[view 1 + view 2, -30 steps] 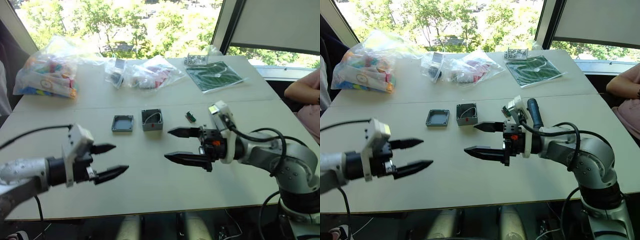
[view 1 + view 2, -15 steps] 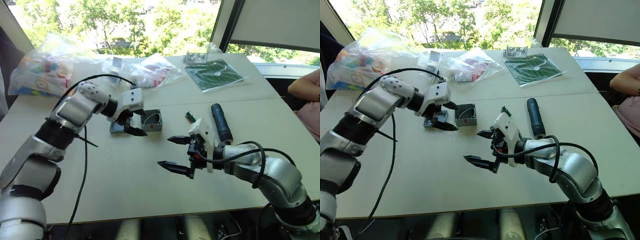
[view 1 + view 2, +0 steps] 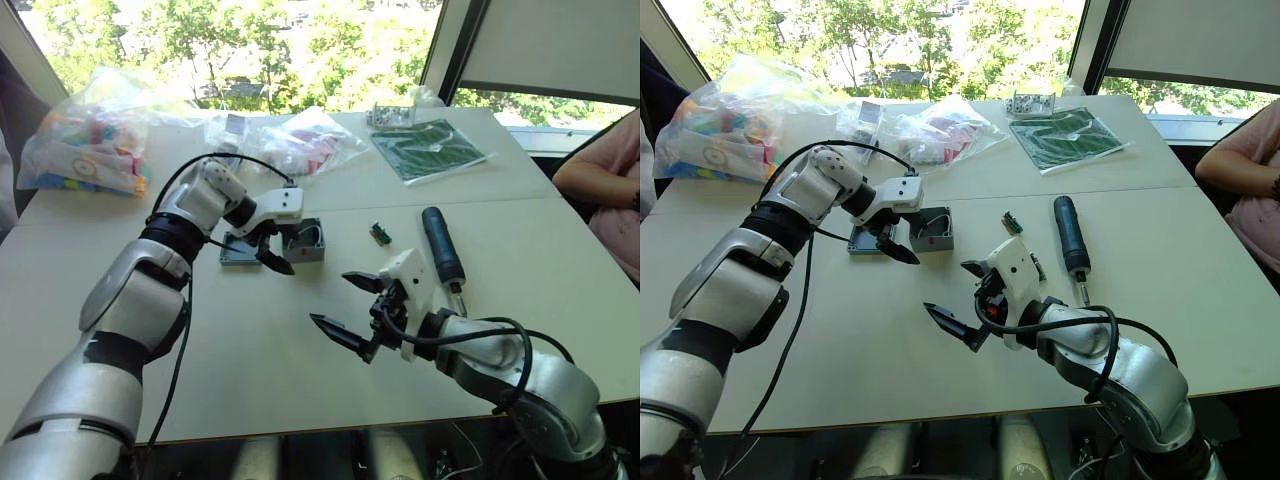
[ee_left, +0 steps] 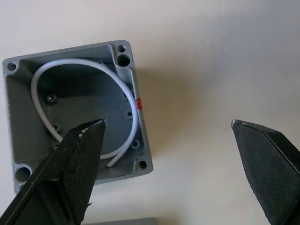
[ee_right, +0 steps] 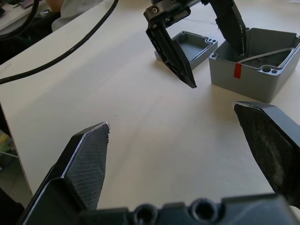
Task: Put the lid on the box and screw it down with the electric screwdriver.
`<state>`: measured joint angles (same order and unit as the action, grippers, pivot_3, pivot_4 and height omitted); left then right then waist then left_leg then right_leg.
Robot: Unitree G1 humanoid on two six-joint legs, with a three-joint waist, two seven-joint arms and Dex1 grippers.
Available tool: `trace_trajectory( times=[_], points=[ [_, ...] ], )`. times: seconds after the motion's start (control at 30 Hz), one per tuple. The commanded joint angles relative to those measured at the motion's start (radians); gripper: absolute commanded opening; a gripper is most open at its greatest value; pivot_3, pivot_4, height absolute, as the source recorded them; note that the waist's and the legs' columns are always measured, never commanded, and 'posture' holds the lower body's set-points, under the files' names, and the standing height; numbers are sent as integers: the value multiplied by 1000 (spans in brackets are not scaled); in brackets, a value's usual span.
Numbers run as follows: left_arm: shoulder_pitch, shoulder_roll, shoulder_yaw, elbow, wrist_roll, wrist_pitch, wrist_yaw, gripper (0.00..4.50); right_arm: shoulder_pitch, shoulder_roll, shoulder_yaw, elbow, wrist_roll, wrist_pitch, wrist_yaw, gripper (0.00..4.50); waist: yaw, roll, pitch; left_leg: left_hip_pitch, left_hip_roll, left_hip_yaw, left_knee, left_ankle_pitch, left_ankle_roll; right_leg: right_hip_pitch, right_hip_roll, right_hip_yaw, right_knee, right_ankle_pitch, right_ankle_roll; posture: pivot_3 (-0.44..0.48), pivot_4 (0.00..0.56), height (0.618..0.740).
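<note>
**Left gripper over the box, lid not yet picked up**

The left gripper hangs with its fingers spread wide and nothing between them, low over the near edge of the box. In the left wrist view one finger overlaps the box's open cavity, where a white wire curls, while the other stands clear over bare table. The lid lies rim-up on the table just beside the box, at its 9 o'clock, the two close but apart. The right gripper is also released and empty, hovering well short of the box, at about its 5 o'clock. The electric screwdriver lies flat on the table at the box's 3 o'clock, well apart from it and untouched.

Judged from this, the job is at its very first step: reaching for the box, with nothing yet fitted or screwed. The next move calls for the left gripper to shift toward 3 o'clock, further over the box, and close on it. Since the lid lies hollow side up, it would need turning over before being seated squarely on the box's corners
</note>
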<state>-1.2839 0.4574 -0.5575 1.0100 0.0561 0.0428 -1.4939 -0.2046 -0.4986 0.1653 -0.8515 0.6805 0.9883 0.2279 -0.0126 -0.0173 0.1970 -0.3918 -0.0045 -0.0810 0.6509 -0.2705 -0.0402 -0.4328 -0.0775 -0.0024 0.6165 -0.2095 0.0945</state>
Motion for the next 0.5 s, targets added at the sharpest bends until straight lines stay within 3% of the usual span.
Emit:
trace_trajectory(
  times=[0.03, 0.3, 0.5],
  points=[
    [-40, -45, 43, 57, 33, -37, 36, 3247, -3, 9, -39, -49, -8, -12, -21, 4500, 2, 0, 0, 0, 0, 0, 0, 0, 0, 0, 0, 0, 0, 0, 0, 0, 150, 740],
    [-46, -75, 81, 125, 88, -80, 45, 155, -8, 19, -38, -50, -14, -8, -41, 4500, -4, 0, 0, 1, 0, -1, 1, 0, 0, 0, 0, 0, 2, 0, 1, 0, 150, 740],
    [-43, -76, 102, 140, 119, -77, 30, 53, -4, 4, -54, -40, -11, -13, -30, 4500, -2, 0, 0, 1, 0, -1, 2, 0, 0, 1, 0, 0, 3, 0, 1, 0, 150, 740]
  ],
)
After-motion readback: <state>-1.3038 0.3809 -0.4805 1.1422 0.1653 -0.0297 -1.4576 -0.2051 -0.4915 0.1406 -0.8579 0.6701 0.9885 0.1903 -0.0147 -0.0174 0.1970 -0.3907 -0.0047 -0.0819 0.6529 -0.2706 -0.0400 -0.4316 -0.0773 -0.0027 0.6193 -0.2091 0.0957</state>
